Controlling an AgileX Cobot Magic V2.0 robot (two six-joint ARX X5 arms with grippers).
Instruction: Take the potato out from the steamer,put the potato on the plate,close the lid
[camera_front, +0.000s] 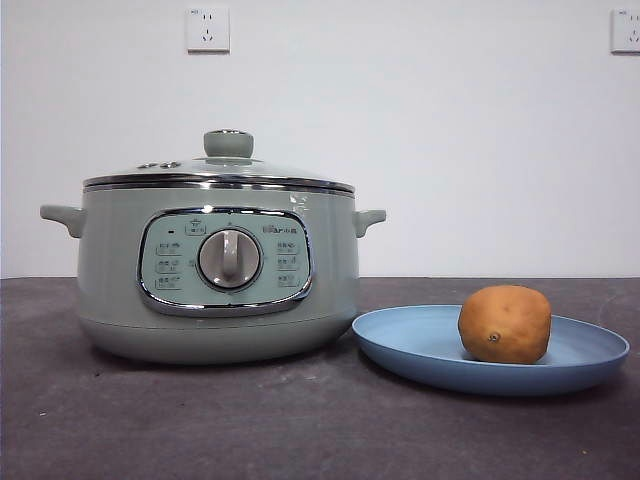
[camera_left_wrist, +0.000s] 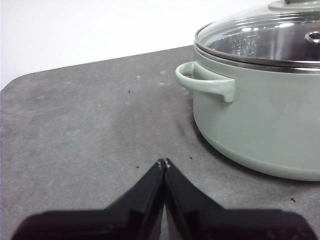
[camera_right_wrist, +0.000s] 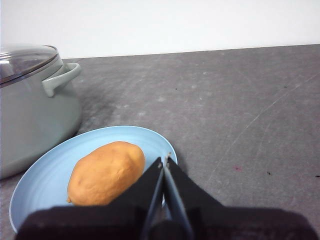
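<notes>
The sage-green steamer (camera_front: 220, 270) stands at the left of the table with the glass lid (camera_front: 222, 170) resting shut on its rim. The brown potato (camera_front: 504, 323) lies on the light-blue plate (camera_front: 590, 352) to the steamer's right. My left gripper (camera_left_wrist: 164, 162) is shut and empty, held above the table, back from the steamer. My right gripper (camera_right_wrist: 165, 161) is shut and empty, held above the table, back from the plate. Neither gripper shows in the front view.
The dark grey table (camera_front: 300, 420) runs to a white wall with two sockets (camera_front: 207, 28). The table's rounded far corner shows in the left wrist view (camera_left_wrist: 20, 80).
</notes>
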